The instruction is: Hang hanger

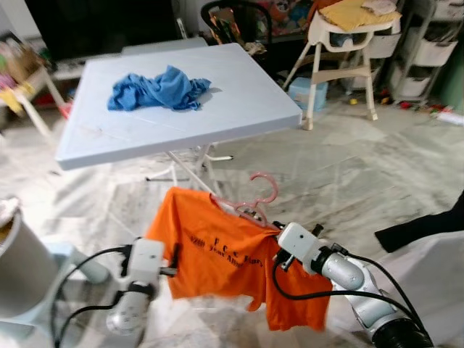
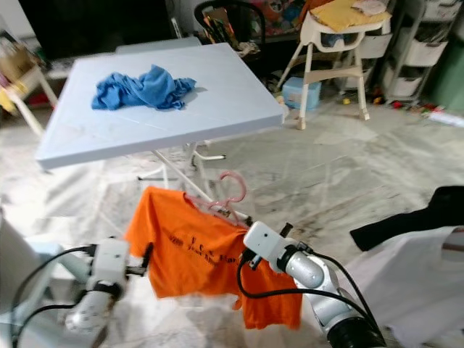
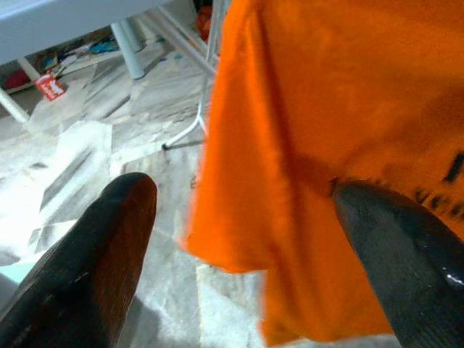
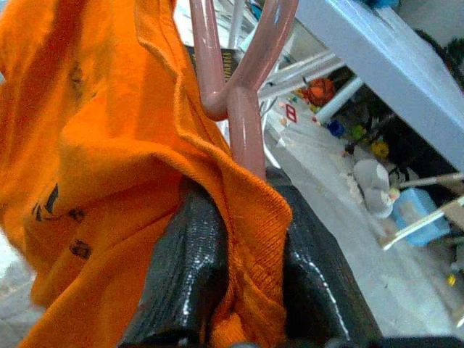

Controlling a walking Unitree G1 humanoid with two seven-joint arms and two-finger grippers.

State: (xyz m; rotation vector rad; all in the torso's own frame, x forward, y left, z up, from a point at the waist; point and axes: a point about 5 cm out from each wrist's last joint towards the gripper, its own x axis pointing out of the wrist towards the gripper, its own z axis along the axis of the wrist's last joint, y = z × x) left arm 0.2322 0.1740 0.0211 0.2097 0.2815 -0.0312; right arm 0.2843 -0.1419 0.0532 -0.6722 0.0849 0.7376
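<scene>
Pinching orange shirt (image 1: 225,254) on pink hanger (image 1: 257,199): right tool (image 4: 243,246); left tool (image 3: 239,239) spread beside it.

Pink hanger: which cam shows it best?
Right wrist view. The pink hanger is close up there, its neck rising from the orange shirt collar that the right end effector is clamped on. Both eye views show its hook small, below the white table. The left wrist view shows shirt fabric between the open left end effector fingers.

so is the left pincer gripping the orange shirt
No, the left pincer is open, its fingers apart beside the orange shirt.
</scene>
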